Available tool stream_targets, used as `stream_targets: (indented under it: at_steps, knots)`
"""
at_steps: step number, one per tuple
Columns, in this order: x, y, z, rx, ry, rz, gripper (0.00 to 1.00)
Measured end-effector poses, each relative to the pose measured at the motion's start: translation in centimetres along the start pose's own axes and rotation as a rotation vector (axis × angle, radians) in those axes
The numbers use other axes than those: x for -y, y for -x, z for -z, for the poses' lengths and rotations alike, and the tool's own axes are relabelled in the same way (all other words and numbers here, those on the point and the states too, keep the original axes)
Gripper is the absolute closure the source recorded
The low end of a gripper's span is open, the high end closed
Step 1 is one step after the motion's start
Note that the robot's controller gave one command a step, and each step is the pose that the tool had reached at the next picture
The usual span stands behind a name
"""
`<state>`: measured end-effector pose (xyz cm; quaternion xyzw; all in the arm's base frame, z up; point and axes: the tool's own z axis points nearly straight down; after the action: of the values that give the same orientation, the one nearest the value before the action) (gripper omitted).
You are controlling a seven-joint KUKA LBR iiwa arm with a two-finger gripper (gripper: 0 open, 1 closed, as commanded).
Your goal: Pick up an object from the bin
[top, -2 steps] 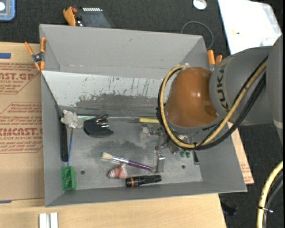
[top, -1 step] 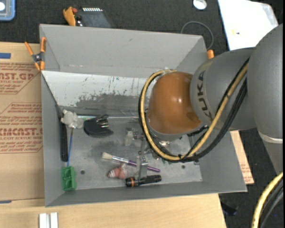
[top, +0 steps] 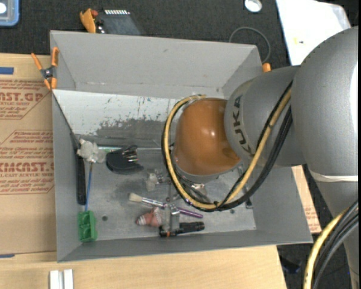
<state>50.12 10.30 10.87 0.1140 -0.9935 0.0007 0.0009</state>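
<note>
My gripper [top: 173, 208] shows below the arm's orange dome, low over the front middle of the bin. Right beneath it lies a small cluster: a black marker [top: 182, 227], a pink and red tube [top: 149, 220], a thin purple stick [top: 190, 211] and a pale brush-like piece [top: 144, 200]. The gripper stands among these, and I cannot tell whether it touches any of them. The dome hides most of the gripper.
To the left lie a black plug-shaped piece [top: 123, 160], a white crumpled lump [top: 89, 152] with a blue stick [top: 87, 182], a long black pen [top: 80, 182] along the left wall and a green block [top: 87, 226] in the front left corner.
</note>
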Motion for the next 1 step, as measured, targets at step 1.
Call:
stream_targets:
  at_steps: [1]
  knots:
    - [-0.28, 0.01, -3.99, 0.01, 0.0, 0.019, 0.0]
